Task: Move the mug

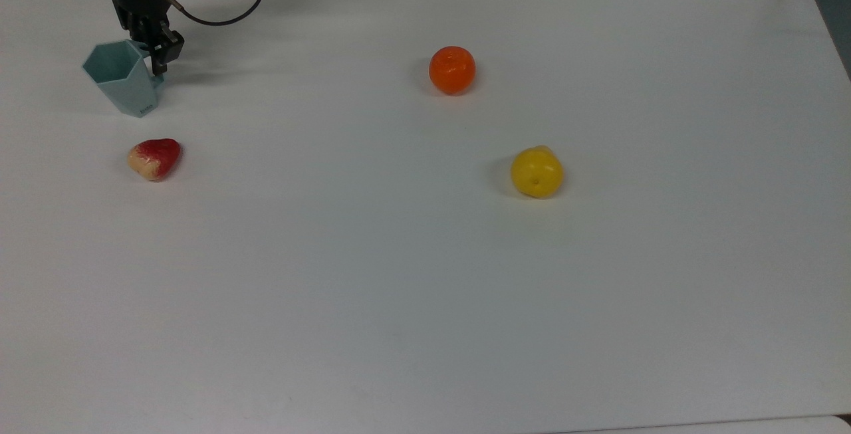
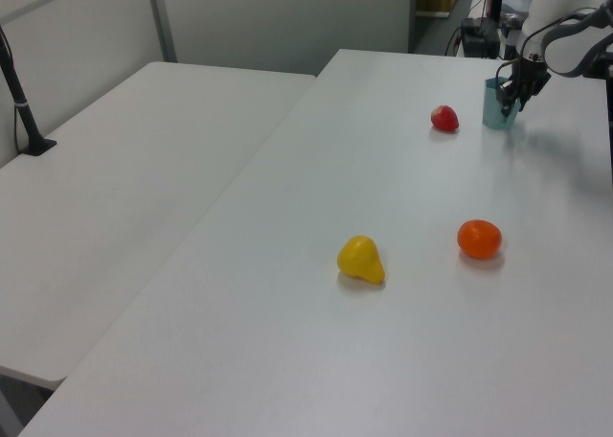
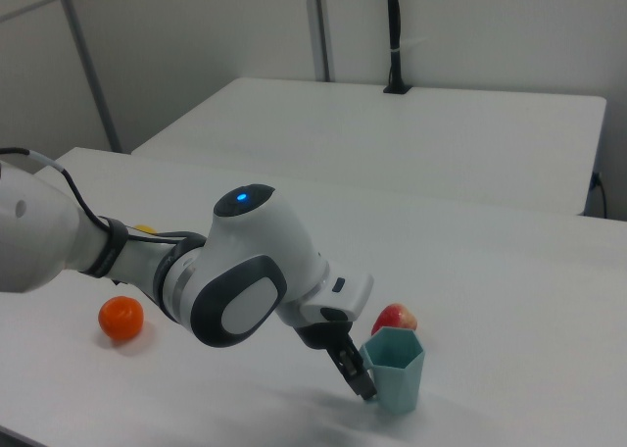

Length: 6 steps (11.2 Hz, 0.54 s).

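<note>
White counter [image 1: 399, 301], matte, bare at the near edge in the top view. Yellow fruit [image 1: 536, 172] sits nearer, orange fruit [image 1: 452, 70] farther; red fruit [image 1: 154, 158] toward the top view's left. Behind it the mug [image 1: 126, 79] stands upright on the counter near the far left corner. Gripper [image 1: 157, 55] is at the mug's rim/handle side, fingers narrow; can't tell if it's clamped on the wall. Second white table [image 2: 124, 188] alongside, grey partition walls [image 3: 196, 65] behind. Arm's upper part cut off by the top edge.
</note>
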Motion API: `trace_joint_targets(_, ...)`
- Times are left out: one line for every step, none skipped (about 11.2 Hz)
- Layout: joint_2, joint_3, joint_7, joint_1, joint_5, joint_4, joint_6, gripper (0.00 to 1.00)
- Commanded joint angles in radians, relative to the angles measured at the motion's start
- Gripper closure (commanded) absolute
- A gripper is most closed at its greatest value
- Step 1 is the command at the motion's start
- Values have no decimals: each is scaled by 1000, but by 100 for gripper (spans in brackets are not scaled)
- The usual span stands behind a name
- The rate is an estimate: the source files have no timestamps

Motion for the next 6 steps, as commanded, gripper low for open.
trace_joint_targets(-16, -2, 5, -1, 15, 0, -11, 23)
trace_joint_targets(-34, 0, 2, -1, 15, 2, -40, 19)
trace_joint_targets(-57, 0, -2, 1, 15, 3, -71, 11)
trace_joint_targets(-72, 0, -2, 7, 15, 22, -102, 0)
trace_joint_targets(-76, 3, -4, 13, 15, 54, -149, 0)
trace_joint_targets(-74, 15, -4, 25, 16, 103, -227, 0)
